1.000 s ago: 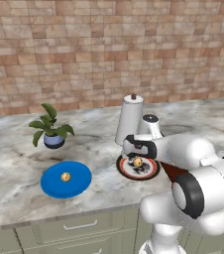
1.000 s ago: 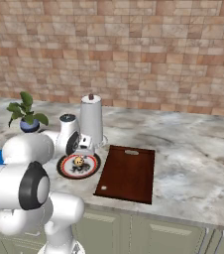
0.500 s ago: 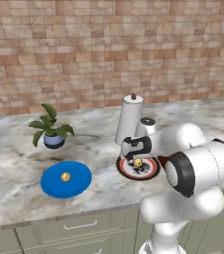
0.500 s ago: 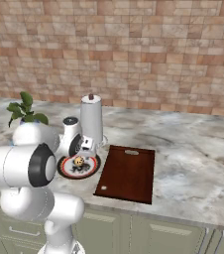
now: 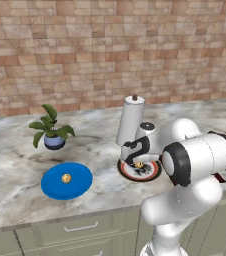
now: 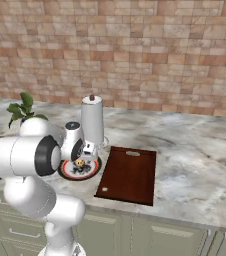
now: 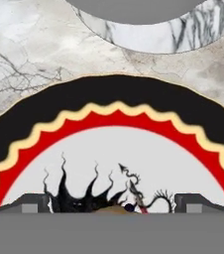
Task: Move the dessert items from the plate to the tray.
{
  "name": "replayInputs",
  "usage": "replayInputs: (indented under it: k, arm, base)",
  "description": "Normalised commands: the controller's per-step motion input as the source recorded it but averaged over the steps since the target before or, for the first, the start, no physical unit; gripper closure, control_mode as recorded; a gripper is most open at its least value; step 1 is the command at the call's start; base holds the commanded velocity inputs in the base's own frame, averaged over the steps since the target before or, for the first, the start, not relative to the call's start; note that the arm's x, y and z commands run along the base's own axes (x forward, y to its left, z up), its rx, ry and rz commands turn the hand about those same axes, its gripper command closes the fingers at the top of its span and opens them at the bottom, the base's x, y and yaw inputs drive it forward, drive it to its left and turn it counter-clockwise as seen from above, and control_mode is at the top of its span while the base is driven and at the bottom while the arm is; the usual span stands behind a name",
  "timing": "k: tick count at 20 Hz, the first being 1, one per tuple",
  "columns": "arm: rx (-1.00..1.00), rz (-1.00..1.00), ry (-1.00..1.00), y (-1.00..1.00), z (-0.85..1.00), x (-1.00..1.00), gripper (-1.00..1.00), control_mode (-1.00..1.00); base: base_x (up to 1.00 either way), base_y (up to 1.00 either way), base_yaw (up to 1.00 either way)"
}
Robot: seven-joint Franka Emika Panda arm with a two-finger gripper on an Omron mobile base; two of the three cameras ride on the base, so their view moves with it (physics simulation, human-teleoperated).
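1. I am lowering my gripper point(image 7: 112, 202), spread wide, over the patterned plate point(image 6: 65, 171).
2. One dessert item point(image 6: 78, 163) is sitting on that plate, between my fingertips point(image 7: 32, 202).
3. I should be centring before closing; the tray point(image 6: 129, 174) is lying just beside the plate.

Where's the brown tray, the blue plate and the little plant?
tray point(image 6: 128, 175), right base view, middle of its flat top.
blue plate point(image 5: 80, 181), left base view, bare blue part beside the small golden lump.
plant point(image 5: 49, 125), left base view, on its green leaves.
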Motion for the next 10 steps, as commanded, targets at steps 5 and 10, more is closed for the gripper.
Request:
replayInputs:
  k: [5,10]
  arm:
    - [0.00,0.00,0.00,0.00,-0.09,0.00,1.00,-1.00]
    - [0.00,-0.03,0.00,-0.01,-0.01,-0.12,1.00,-1.00]
  base:
    - [0.00,0.00,0.00]
    - [0.00,0.00,0.00]
